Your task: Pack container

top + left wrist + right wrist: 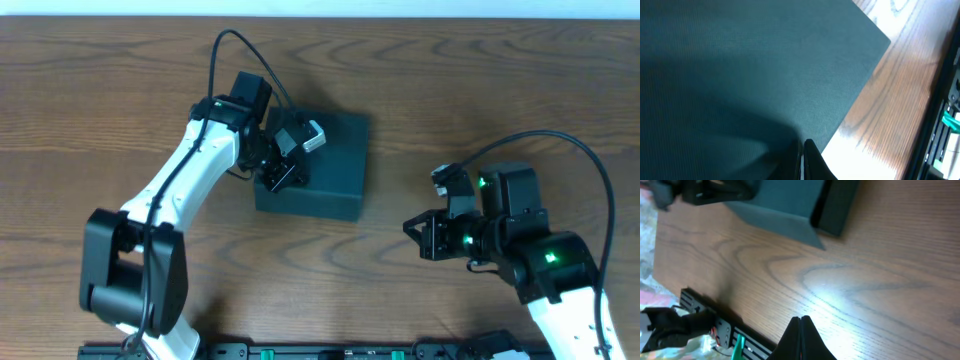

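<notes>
The matte black container [325, 160] sits at the table's middle with its flap lid down or nearly down. My left gripper [283, 170] is at the container's left edge. In the left wrist view the lid [765, 65] fills the frame, and the left gripper's fingers [804, 145] are pinched to a thin slit right on the lid's edge. My right gripper [418, 235] is shut and empty, high over bare wood to the right of the container. In the right wrist view its fingertips [801, 319] touch each other and the container [790, 200] lies ahead.
The wooden table [480, 90] surrounds the container. A black rail with green parts [300, 352] runs along the near edge; it also shows in the right wrist view [715, 322]. No snack packets are in view.
</notes>
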You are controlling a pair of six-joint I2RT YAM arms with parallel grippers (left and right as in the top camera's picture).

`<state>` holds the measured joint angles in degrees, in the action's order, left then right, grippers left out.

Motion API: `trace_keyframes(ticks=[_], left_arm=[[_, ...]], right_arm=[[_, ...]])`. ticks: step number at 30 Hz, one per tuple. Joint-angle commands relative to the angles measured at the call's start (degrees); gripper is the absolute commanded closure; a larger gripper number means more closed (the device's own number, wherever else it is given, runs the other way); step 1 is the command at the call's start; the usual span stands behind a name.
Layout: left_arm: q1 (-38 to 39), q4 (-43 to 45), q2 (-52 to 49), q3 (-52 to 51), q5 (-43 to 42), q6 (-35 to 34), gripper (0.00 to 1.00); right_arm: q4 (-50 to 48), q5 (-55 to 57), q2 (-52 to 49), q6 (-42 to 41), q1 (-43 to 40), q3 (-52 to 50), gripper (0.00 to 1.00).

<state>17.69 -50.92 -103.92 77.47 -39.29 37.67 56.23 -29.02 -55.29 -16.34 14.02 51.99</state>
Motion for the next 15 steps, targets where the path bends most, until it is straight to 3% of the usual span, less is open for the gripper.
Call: trace_keyframes(ticks=[1, 6, 15], left_arm=[[0.0, 0.3, -2.7, -0.2, -0.8, -1.7, 0.94], [0.3, 0.6, -4.7, -0.2, 0.3, -1.7, 0.94], [0.9, 1.7, -4.7, -0.2, 3.7, -3.2, 0.94]], right_arm=[[-0.2, 0.0, 0.5, -1.9, 2.3, -0.8, 0.98], [-5.7, 3.5, 0.5, -7.5, 6.7, -6.1, 0.98], [-36.4, 15.5, -6.1, -28.3, 20.2, -21.5, 0.98]])
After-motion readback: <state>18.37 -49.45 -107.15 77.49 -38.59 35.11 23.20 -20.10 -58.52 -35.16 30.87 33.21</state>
